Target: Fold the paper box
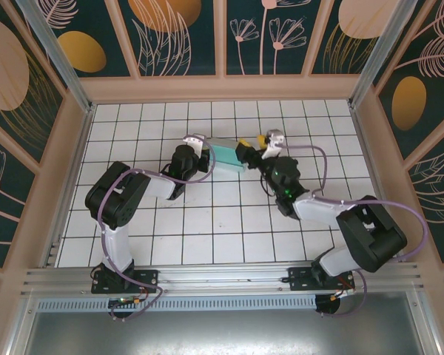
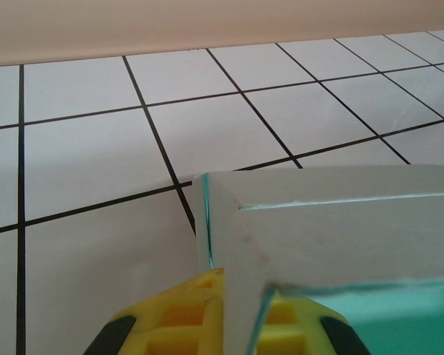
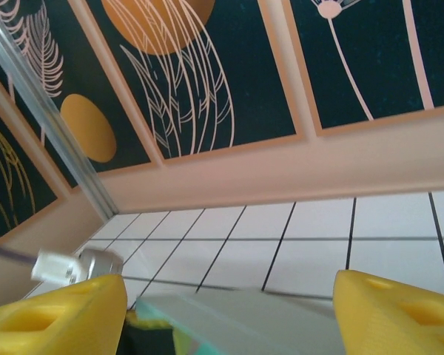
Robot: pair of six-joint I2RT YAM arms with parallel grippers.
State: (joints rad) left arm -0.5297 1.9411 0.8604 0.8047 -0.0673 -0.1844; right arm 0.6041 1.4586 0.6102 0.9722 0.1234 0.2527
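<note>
The paper box (image 1: 226, 156) is pale teal card and stands on the white tiled floor near the back middle. My left gripper (image 1: 205, 152) is at its left end. In the left wrist view its yellow fingers (image 2: 179, 314) press from both sides on an upright card wall of the paper box (image 2: 340, 229), so the left gripper (image 2: 240, 299) is shut on it. My right gripper (image 1: 251, 145) is at the box's right end. Its yellow fingers (image 3: 388, 314) stand wide apart, open, and a pale panel of the box (image 3: 259, 322) lies low between them without touching either finger.
The tiled floor (image 1: 229, 222) stretches toward the arm bases. Peach walls (image 1: 222, 87) with dark leaf panels close in the back and both sides. A metal rail (image 1: 222, 277) runs along the near edge. The left arm's silver camera fitting (image 3: 78, 266) shows beside my right gripper's left finger.
</note>
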